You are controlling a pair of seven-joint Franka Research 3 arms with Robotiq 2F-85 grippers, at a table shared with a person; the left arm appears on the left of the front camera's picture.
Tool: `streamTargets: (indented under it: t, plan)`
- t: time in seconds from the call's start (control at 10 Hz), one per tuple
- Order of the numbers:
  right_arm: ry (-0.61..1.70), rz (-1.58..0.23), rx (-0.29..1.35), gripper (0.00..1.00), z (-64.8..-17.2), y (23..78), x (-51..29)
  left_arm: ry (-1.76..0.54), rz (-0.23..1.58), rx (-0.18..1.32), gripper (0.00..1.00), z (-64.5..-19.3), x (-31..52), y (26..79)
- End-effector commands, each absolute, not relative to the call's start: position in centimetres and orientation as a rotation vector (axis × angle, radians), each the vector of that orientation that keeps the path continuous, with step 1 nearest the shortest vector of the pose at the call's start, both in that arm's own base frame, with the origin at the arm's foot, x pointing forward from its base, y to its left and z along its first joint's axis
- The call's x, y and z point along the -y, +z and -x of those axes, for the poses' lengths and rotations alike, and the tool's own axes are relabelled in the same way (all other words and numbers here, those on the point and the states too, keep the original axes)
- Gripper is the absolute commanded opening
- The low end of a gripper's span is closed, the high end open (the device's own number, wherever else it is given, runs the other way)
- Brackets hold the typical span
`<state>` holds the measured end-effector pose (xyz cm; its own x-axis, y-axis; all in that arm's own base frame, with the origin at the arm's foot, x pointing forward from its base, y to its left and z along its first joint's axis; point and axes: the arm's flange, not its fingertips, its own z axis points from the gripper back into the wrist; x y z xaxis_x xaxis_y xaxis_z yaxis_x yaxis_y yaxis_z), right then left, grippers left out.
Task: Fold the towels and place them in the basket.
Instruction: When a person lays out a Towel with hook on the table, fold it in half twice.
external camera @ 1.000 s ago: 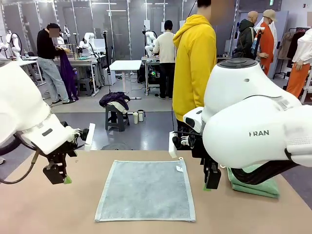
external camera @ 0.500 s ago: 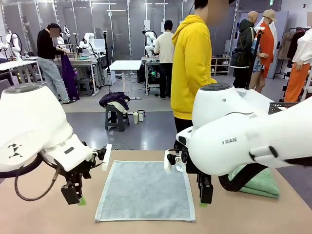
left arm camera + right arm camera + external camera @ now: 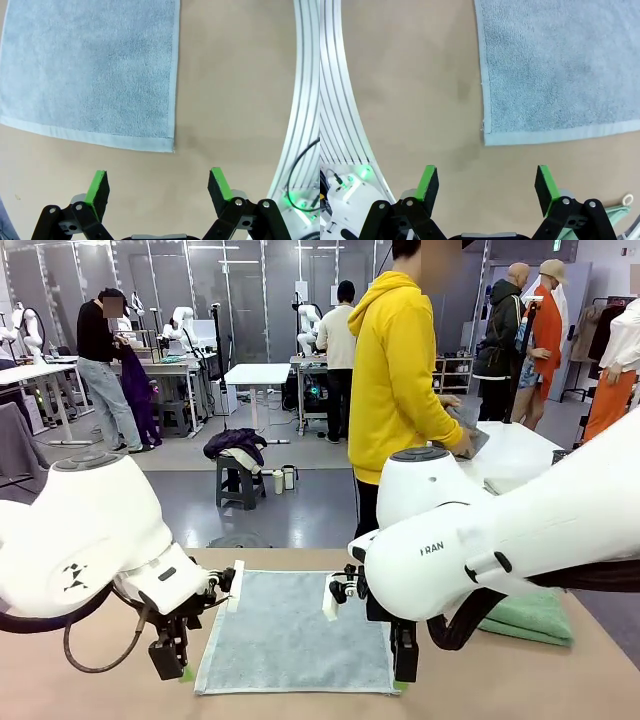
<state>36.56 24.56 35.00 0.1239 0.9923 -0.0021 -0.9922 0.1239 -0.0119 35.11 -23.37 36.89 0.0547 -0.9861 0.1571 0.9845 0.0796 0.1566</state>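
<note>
A pale grey-blue terry towel (image 3: 298, 630) lies flat and unfolded on the tan table (image 3: 80, 690). My left claw (image 3: 160, 182) is just outside its near left corner, fingers spread wide and holding nothing. My right claw (image 3: 487, 182) is just outside its near right corner, also spread and empty. Bare table separates each claw from its corner. To the right of this towel rests a folded mint green towel (image 3: 525, 615), partly behind my right arm. Beyond the towel, a person in a yellow hoodie (image 3: 395, 380) holds a dark grey thing (image 3: 468, 438); I cannot tell if it is the basket.
</note>
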Motion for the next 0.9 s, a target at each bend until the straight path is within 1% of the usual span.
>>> streamTargets:
  t: [0.0,0.2,0.8]
  plan:
    - [1.454,-0.034,0.013,0.97,-37.3,34.0,-24.2,-1.516,0.028,0.286,1.00,-36.3,23.5,36.2]
    - [1.512,-0.050,0.022,0.97,-37.2,33.1,-24.0,-1.540,0.041,0.270,1.00,-36.8,23.6,35.5]
    - [1.567,-0.054,0.010,0.97,-37.6,31.0,-24.2,-1.539,0.037,0.213,1.00,-38.0,23.8,33.9]
